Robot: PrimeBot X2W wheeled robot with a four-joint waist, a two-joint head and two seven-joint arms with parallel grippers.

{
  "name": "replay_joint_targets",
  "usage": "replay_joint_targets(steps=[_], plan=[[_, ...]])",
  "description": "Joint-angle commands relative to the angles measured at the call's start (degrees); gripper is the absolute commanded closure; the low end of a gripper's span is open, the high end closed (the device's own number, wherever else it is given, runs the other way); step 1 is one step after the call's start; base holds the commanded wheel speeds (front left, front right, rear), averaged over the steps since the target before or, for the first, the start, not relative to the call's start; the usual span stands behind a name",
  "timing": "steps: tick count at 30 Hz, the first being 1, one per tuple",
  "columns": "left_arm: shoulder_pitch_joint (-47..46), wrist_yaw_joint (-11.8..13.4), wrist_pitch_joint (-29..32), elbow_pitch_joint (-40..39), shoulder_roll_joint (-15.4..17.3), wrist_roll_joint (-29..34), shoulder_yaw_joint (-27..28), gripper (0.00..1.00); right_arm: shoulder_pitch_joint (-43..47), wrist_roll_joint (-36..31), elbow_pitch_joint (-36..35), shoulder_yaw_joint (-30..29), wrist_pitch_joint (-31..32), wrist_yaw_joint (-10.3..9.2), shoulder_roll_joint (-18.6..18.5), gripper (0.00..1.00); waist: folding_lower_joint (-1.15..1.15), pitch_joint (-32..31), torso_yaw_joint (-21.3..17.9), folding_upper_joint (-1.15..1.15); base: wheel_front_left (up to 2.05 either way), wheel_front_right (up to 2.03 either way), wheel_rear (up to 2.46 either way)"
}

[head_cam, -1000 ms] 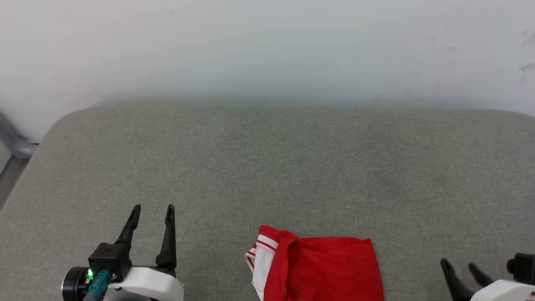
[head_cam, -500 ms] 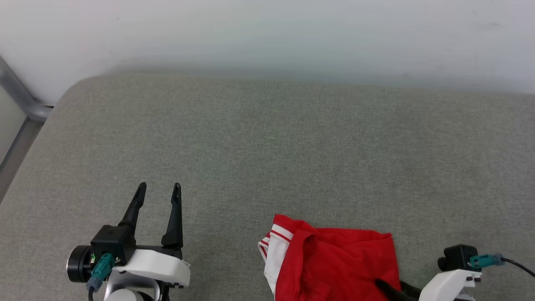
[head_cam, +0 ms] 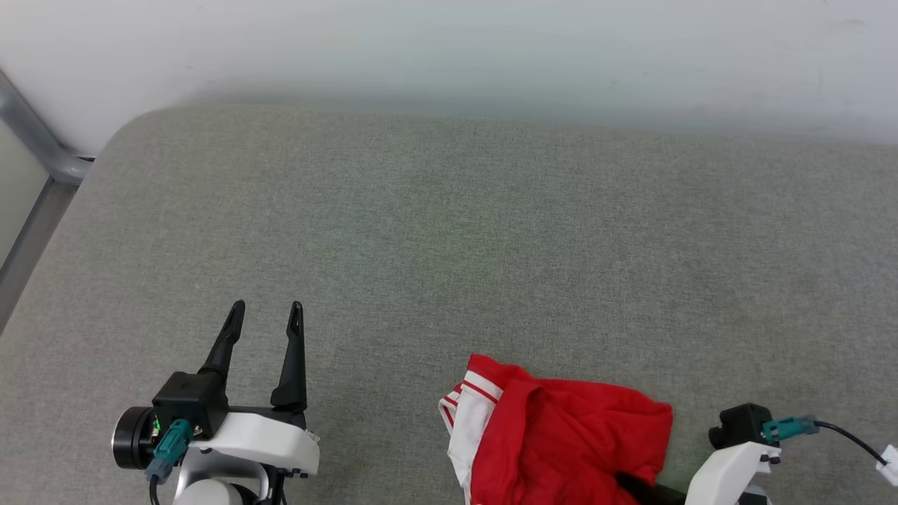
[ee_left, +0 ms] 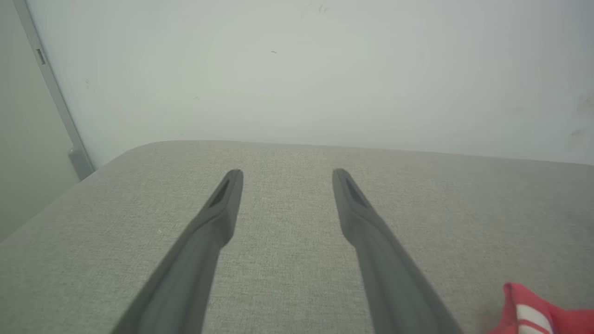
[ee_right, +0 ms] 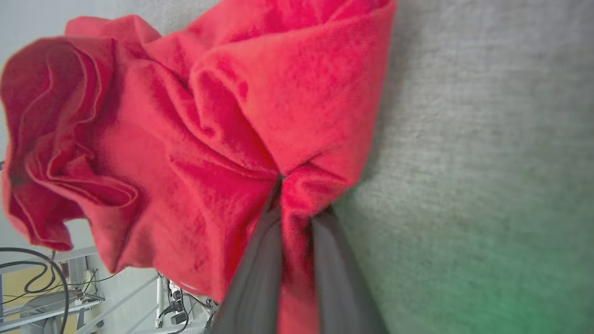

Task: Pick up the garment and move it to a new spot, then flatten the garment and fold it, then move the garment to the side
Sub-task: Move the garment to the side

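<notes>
Broadly, the grey cushion [head_cam: 449,231] takes up most of the head view, its far edge against the pale wall [head_cam: 449,49] and its far left corner rounded beside a metal rail [head_cam: 42,147]; the garment [head_cam: 561,435] lies bunched on the near side of the cushion, right of the middle, with a white sleeve [head_cam: 470,421] and its striped trim turned toward the left; the head view cuts off the near edge, so I cannot tell how close the cloth lies to it.

The left gripper [head_cam: 267,306] hovers over bare cushion toward the near left corner, well apart from the garment, its fingers spread wide and empty; the right gripper [ee_right: 300,199] is at the garment's right side, and the right wrist view shows its fingers drawn in on a narrow fold of red cloth, pinching it close to the tips.

Judging from that grip, the lift is the risk; so little cloth is caught, so near the tips, that the weight of the rest may pull the fold free; if only one layer is caught, the shirt may trail, drag along the cushion, and land more tangled than it is now.
</notes>
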Motion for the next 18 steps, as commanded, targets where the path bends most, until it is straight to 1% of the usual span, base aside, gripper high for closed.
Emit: replay_joint_targets(steps=[1, 5, 8, 11, 14, 18], plan=[[-0.40, -0.31, -0.25, 0.13, -0.20, 0.37, 0.31, 0.00, 0.18, 0.55, 0.44, 1.18, -0.33, -0.10, -0.10, 1.00, 0.00, -0.29, -0.19, 0.00, 0.00, 0.00, 0.00], [0.18, -0.43, -0.25, 0.27, -0.40, 0.71, 0.48, 0.00, -0.88, 0.20, -2.38, 2.47, -2.41, -0.08, -2.35, 1.00, 0.00, -1.36, -0.91, 0.00, 0.00, 0.00, 0.00], [0.71, -0.52, -0.25, -0.05, -0.48, 1.06, 0.61, 0.00, -2.00, -2.05, -5.48, 3.54, -3.84, -0.08, -4.37, 1.00, 0.00, -2.20, -1.98, 0.00, 0.00, 0.00, 0.00], [1.14, -0.65, -0.25, -0.22, -0.54, 1.01, 0.74, 0.00, -1.86, -6.47, -9.06, 3.99, -4.49, -0.08, -7.16, 1.00, 0.00, -2.77, -3.46, 0.00, 0.00, 0.00, 0.00], [1.41, -0.67, -0.25, -0.74, -0.70, 0.93, 0.94, 0.00, -1.84, -11.02, -13.35, 3.23, -3.91, -0.07, -9.22, 1.00, 0.00, -2.64, -6.07, 0.00, 0.00, 0.00, 0.00], [1.37, -0.77, -0.25, -1.79, -0.78, 1.26, 1.10, 0.00, -2.47, -16.47, -18.84, 2.51, -1.64, -0.06, -11.68, 1.00, 0.00, -1.90, -10.92, 0.00, 0.00, 0.00, 0.00]])
